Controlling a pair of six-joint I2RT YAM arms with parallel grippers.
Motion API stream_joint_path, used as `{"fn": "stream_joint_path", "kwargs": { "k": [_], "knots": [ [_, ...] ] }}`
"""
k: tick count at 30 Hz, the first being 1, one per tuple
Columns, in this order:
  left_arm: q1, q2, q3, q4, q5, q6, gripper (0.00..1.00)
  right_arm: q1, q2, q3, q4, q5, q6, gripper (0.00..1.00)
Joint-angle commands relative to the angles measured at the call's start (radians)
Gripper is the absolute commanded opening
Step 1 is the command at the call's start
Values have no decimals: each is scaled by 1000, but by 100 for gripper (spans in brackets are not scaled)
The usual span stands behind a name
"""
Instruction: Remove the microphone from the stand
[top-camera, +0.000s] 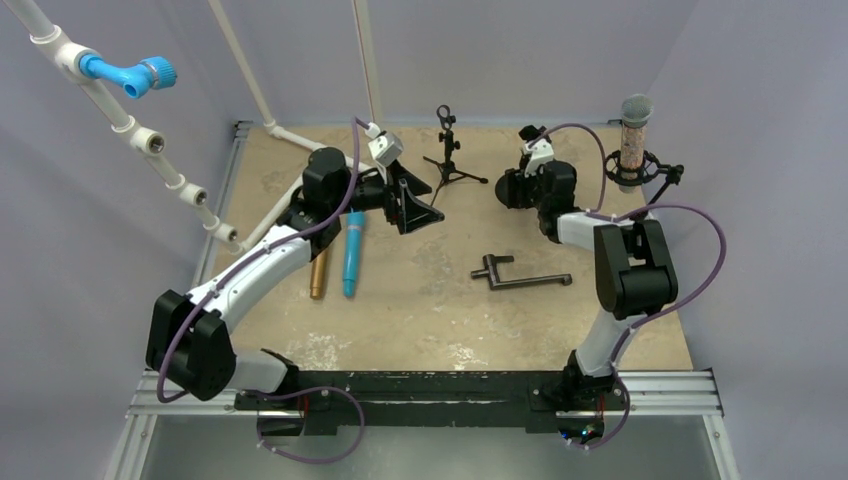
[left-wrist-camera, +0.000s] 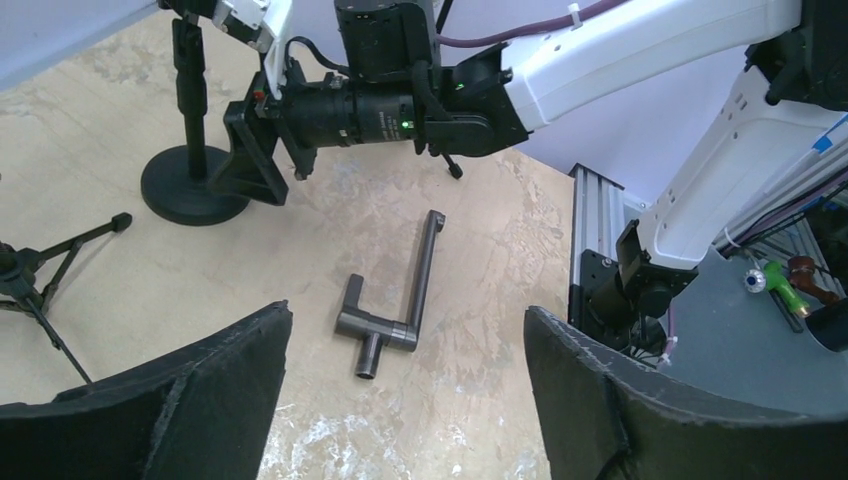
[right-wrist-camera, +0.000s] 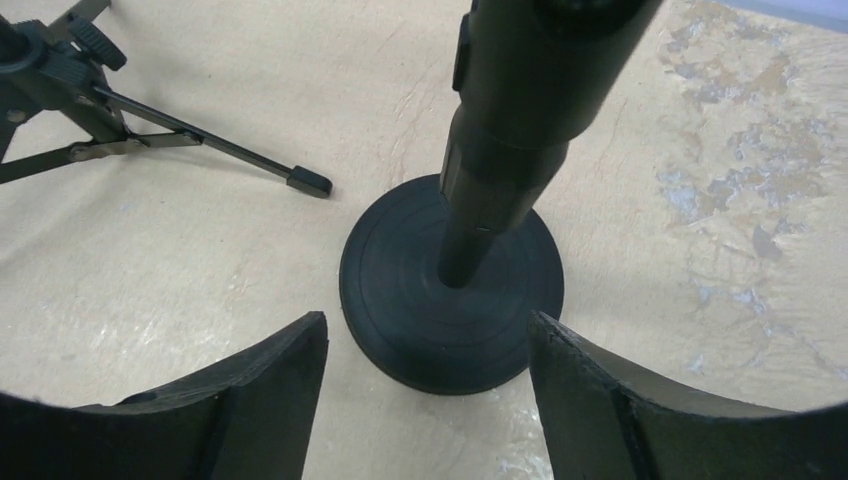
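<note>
A microphone (top-camera: 634, 135) with a grey grille and a pinkish body stands upright in a black shock mount (top-camera: 640, 167) at the back right. My right gripper (top-camera: 512, 188) is open and empty, well left of that microphone. In the right wrist view its fingers (right-wrist-camera: 240, 400) flank the near edge of a round-based black stand (right-wrist-camera: 452, 285) without touching it. My left gripper (top-camera: 420, 212) is open and empty at the back middle, above bare table (left-wrist-camera: 405, 400).
A small empty tripod stand (top-camera: 447, 150) stands at the back centre. A gold microphone (top-camera: 319, 272) and a blue one (top-camera: 352, 255) lie at left. A dark L-shaped metal piece (top-camera: 520, 275) lies mid-table and shows in the left wrist view (left-wrist-camera: 395, 300).
</note>
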Motion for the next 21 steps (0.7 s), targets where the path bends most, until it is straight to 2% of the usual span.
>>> {"fn": "stream_joint_path", "kwargs": {
  "k": [1,4,11,16,21],
  "knots": [
    [6,-50,-4,21,-41,3,88,2,-111,-9,-37,10,8,72],
    [7,-65,-3,2,-74,6,99,2,-170,-19,-102,12,20,77],
    [12,-109,-14,-40,-173,-51,100,2,-354,-82,-251,-21,43,92],
    [20,-133,27,-146,-189,-23,100,2,-490,-118,-375,-95,45,96],
    [23,-149,31,-148,-179,-50,100,1,-627,-105,-551,-207,23,98]
  ]
}}
